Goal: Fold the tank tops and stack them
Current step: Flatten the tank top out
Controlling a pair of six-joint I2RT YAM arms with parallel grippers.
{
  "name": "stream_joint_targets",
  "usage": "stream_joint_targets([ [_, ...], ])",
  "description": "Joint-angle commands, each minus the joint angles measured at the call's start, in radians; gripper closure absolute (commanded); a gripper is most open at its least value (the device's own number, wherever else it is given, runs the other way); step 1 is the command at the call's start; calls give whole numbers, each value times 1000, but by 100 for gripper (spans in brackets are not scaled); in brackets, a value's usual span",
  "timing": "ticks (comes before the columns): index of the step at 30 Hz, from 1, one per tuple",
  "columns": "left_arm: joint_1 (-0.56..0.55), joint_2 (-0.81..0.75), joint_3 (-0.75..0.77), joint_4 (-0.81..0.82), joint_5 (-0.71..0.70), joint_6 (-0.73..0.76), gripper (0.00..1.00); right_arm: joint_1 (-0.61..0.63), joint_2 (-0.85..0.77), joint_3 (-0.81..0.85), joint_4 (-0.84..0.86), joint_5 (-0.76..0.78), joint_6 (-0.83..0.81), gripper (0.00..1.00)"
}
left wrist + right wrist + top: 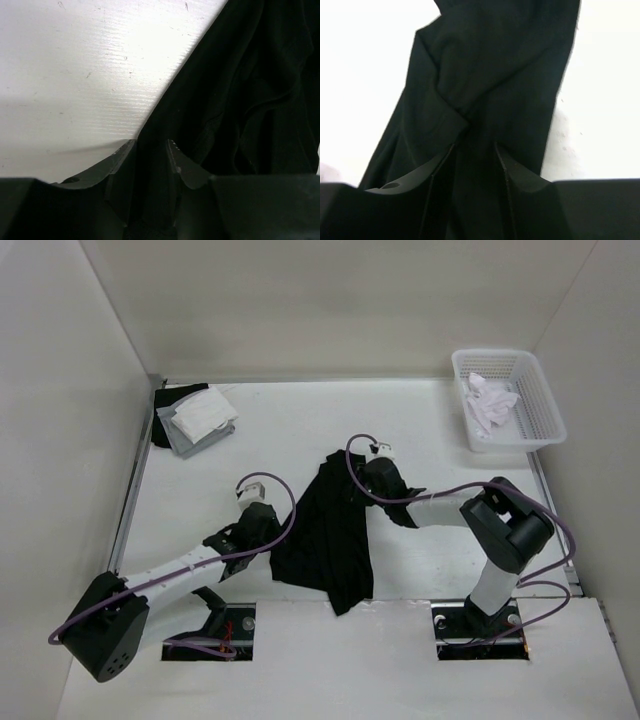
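Note:
A long black tank top [330, 535] lies rumpled in the middle of the table, its upper end raised toward my right gripper [352, 478]. That gripper [475, 145] is partly open around a bunched fold of the black cloth [490, 75]. My left gripper [270, 540] is at the top's left edge. In the left wrist view its jaws [150, 142] stand partly closed with black cloth [235, 100] between them, and the dark cloth hides whether they pinch it. Folded white, grey and black tank tops [195, 418] are stacked at the back left.
A white mesh basket [540, 390] stands at the back right with crumpled white cloth [490, 400] inside. Walls close in the table at the left, back and right. Both arm bases sit at the near edge.

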Motion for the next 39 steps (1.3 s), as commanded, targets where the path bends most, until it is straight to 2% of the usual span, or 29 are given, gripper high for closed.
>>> stream_joint_targets([
  [1, -6, 3, 7, 25, 5, -10, 76, -4, 14, 53, 89, -21, 2, 62],
  [5, -6, 7, 5, 35, 29, -11, 80, -4, 2, 53, 91, -10, -4, 64],
  [10, -3, 17, 4, 39, 35, -10, 80, -9, 25, 73, 95, -27, -10, 61],
  [14, -4, 21, 6, 41, 41, -11, 81, -19, 58, 95, 102, -62, -3, 63],
  [20, 1, 15, 4, 54, 51, -10, 86, -23, 85, 132, 104, -88, -8, 82],
  [24, 18, 9, 1, 95, 50, -12, 90, -24, 45, 101, 119, -68, 4, 93],
  [27, 50, 26, 7, 167, 44, -13, 92, -23, -47, 52, 132, -43, 5, 96],
  [32, 118, 242, 127, 346, 40, 8, 95, -59, -332, -74, 74, -24, 4, 97],
  [38, 195, 443, 327, 431, 39, -7, 98, -181, -726, -225, -140, -27, 21, 97],
  [39, 226, 471, 408, 430, 33, -7, 98, -208, -809, -259, -190, -29, 28, 97],
])
